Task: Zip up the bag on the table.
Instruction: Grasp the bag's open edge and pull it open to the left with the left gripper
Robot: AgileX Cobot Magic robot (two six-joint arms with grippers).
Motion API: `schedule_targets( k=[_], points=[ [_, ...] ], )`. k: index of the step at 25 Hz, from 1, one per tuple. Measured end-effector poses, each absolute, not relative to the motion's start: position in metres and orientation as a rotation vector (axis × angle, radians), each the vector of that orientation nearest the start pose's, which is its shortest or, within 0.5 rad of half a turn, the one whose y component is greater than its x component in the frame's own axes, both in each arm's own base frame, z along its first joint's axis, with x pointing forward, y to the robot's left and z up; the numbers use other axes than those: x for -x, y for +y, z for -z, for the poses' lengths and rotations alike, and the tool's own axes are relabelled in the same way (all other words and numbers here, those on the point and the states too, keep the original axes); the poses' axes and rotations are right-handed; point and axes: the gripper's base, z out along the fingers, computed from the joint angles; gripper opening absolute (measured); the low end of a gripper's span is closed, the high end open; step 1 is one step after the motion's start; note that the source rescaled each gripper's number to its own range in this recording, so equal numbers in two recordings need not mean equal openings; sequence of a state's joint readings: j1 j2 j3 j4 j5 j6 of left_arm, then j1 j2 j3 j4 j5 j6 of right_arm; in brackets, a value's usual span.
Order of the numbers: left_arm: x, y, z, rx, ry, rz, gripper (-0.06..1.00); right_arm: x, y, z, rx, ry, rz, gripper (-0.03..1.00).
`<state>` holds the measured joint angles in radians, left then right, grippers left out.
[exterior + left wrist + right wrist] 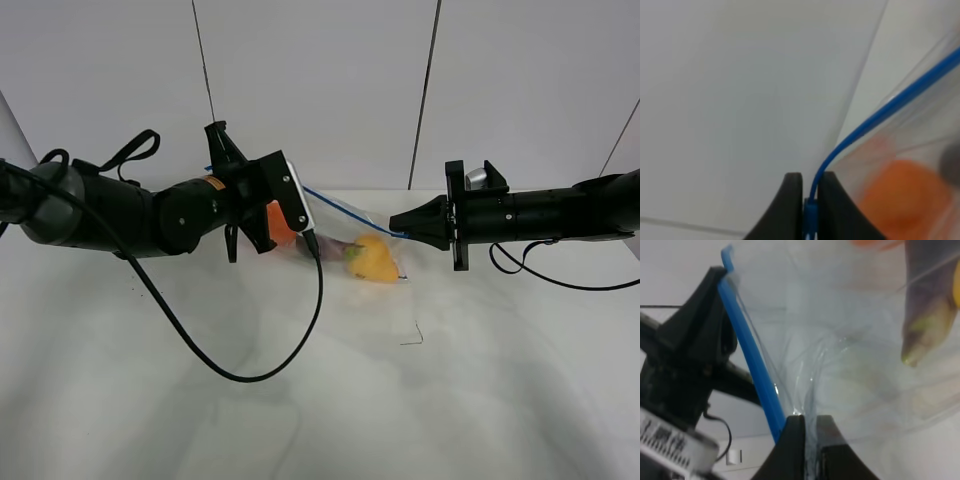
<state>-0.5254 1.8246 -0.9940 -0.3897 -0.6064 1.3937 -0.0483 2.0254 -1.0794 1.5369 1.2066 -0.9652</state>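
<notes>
The bag (350,245) is a clear plastic zip bag that hangs above the white table (480,400) between my two grippers. Its blue zipper strip (345,207) runs along the top edge. Orange, purple and yellow toy produce show inside. My left gripper (222,150) is shut on the left end of the strip, seen close in the left wrist view (810,202). My right gripper (395,222) is shut on the bag's top edge at the right end, next to the strip (752,355), seen close in the right wrist view (810,440).
The left arm's black cable (250,375) loops down onto the table in front of the bag. A small dark mark (412,340) lies on the table right of the middle. A white panelled wall (320,80) stands behind.
</notes>
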Motion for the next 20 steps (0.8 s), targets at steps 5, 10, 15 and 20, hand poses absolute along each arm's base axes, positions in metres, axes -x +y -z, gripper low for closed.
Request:
schedule_targets(
  k=[5, 10, 15, 20],
  points=[
    [-0.362, -0.159, -0.217, -1.133, 1.385, -0.632, 0.0, -0.362, 0.068, -0.158, -0.141, 2.341, -1.702, 0.0],
    [-0.37, -0.141, -0.216, -1.109, 1.426, -0.661, 0.0, -0.361, 0.068, -0.158, -0.135, 2.347, -1.699, 0.0],
    [-0.376, -0.122, -0.216, -1.07, 1.471, -0.691, 0.0, -0.36, 0.068, -0.157, -0.122, 2.359, -1.694, 0.0],
    [-0.377, -0.117, -0.216, -1.059, 1.481, -0.698, 0.0, -0.36, 0.068, -0.157, -0.118, 2.362, -1.692, 0.0]
  ],
)
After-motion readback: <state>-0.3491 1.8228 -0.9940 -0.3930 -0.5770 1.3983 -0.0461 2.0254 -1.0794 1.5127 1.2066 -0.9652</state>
